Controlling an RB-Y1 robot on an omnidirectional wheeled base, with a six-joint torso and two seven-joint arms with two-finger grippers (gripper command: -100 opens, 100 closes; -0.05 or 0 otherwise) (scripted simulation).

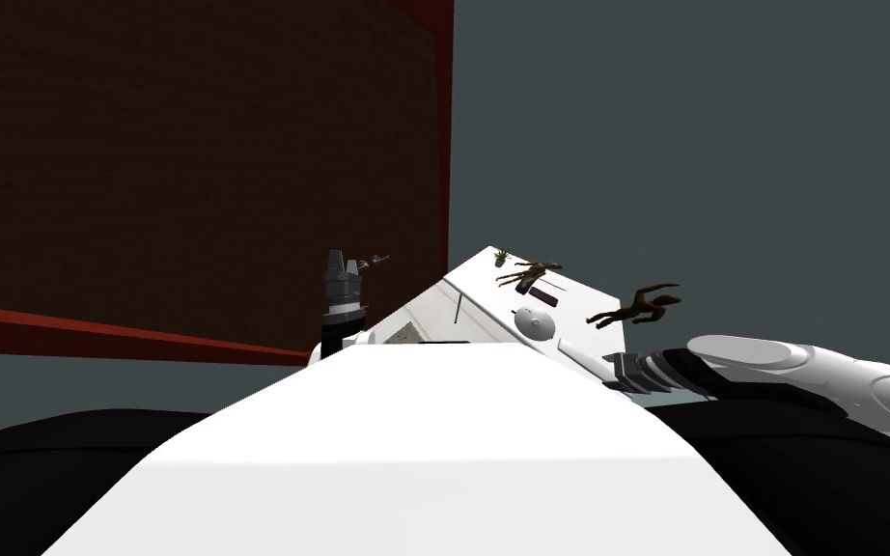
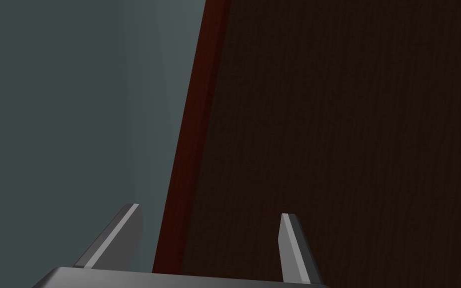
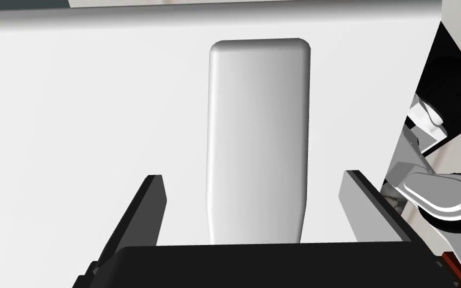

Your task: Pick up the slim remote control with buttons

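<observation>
Left gripper [image 2: 210, 210], left of centre in the head view: fingers spread, empty. Remote [image 3: 258, 125]: slim pale grey slab flat on a white surface [image 3: 74, 125], between the parted fingers of the right gripper [image 3: 253, 175], untouched. We judge it light, rigid, slippery; we would pinch its long sides. The head view adds the right forearm [image 1: 820, 372], lower right.

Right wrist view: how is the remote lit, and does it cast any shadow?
Right wrist view: the remote is softly shaded, greyer at its long edges, with no cast shadow on the white surface. Head view: the brown wall is dim, the whole picture slanted.
</observation>
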